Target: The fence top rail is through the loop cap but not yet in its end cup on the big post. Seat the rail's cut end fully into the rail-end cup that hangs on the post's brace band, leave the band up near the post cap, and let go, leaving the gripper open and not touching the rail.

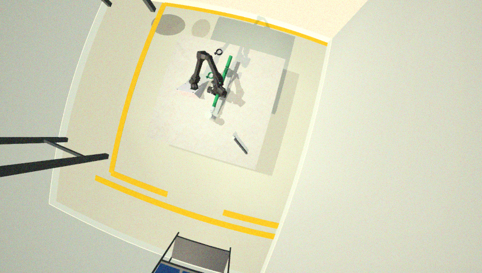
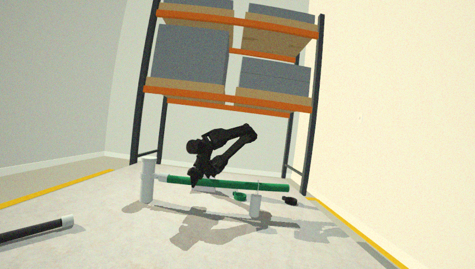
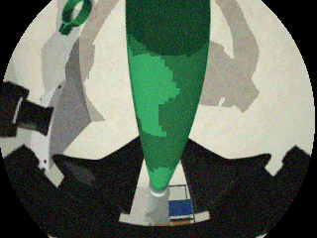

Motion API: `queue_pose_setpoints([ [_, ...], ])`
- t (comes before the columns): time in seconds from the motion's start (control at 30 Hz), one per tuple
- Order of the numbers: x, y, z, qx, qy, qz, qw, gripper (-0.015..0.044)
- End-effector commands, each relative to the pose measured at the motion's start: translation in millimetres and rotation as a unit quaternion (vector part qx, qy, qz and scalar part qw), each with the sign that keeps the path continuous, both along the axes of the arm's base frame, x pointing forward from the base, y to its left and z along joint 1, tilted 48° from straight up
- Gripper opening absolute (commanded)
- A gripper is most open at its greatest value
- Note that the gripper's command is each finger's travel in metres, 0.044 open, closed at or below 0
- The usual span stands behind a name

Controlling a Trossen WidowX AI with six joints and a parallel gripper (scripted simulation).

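Observation:
The green rail [image 1: 227, 67] [image 2: 229, 183] [image 3: 170, 89] runs nearly level through the wire loop of the small post's loop cap [image 2: 258, 187]. My gripper [image 2: 193, 182] [image 3: 161, 136] is shut on the rail, between the loop and the cut end. The cut end meets the mouth of the white rail-end cup [image 2: 161, 177] [image 3: 158, 205], with no gap visible; how deep it sits is hidden. The cup hangs on the brace band [image 2: 143, 178] in the upper part of the big post [image 2: 146, 193], a short way below the post cap [image 2: 149, 157].
A green ring clamp [image 1: 210, 75] [image 2: 240, 198] [image 3: 85, 12] and a black ring clamp [image 1: 219, 52] [image 2: 291, 200] lie on the ground beyond the rail. A dark tube with a white end [image 1: 240, 145] [image 2: 31, 230] lies in front of the big post. The small post [image 2: 255, 206] stands under the rail.

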State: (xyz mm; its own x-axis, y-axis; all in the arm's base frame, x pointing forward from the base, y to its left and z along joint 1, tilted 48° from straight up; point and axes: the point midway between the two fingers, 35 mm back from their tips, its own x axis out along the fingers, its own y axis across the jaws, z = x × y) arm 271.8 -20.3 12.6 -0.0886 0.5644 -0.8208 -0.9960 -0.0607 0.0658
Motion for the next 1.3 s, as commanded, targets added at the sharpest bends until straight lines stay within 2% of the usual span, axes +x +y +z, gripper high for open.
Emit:
queue_pose_setpoints([
  [0.0,-0.1,-5.8,-1.6,-0.007,-0.003,-0.001,1.0,0.0],
  [1.27,0.0,0.0,0.0,0.0,0.0,0.0,1.0,0.0],
])
